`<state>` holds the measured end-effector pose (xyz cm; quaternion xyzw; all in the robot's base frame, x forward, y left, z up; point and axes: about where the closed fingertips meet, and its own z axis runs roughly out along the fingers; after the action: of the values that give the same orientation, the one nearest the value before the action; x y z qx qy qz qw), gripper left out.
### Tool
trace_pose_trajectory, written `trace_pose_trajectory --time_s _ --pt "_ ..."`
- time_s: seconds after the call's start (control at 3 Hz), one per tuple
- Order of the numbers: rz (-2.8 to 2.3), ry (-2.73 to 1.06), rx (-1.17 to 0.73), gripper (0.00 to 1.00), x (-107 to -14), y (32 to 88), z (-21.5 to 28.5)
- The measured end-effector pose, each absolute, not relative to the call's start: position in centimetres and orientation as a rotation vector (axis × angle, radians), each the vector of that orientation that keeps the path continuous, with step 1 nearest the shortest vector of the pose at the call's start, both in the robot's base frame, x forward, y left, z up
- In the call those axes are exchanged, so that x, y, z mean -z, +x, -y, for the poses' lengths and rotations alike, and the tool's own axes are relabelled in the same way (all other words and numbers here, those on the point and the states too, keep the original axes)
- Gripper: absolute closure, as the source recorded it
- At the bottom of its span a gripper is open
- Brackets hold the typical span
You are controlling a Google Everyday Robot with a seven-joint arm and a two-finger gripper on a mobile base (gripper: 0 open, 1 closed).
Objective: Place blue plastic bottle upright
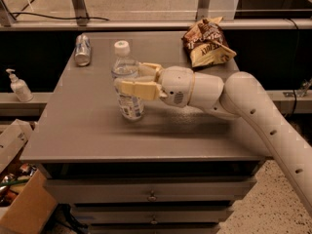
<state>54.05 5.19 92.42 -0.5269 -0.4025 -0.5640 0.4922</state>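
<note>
The blue plastic bottle [129, 101], clear and ribbed with a white cap and a white label, stands upright on the grey table [87, 135], left of its middle. My gripper [126, 78] reaches in from the right. Its two cream fingers [139, 88] sit on either side of the bottle's body, just below the shoulder, and are opening. The bottle's base appears to rest on the tabletop. The far finger's tip is hidden behind the bottle.
A silver can [83, 49] lies at the table's back left. A brown snack bag [207, 43] sits at the back right. A white pump bottle [18, 86] stands on a ledge to the left. A cardboard box [19, 199] is on the floor at the lower left.
</note>
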Motion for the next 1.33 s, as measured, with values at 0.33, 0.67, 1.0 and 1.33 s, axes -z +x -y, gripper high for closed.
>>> trace_pose_trajectory --time_s 0.33,0.67,1.0,1.33 --pt "0.973 -1.283 1.368 0.15 -92.3 54.1 -5.0" --pt "0.970 -1.284 1.369 0.00 -92.2 54.1 -4.9" --pt "0.970 -1.284 1.373 0.00 -92.4 54.1 -4.6" --pt "0.993 -1.299 1.388 0.00 -93.3 54.1 -2.9"
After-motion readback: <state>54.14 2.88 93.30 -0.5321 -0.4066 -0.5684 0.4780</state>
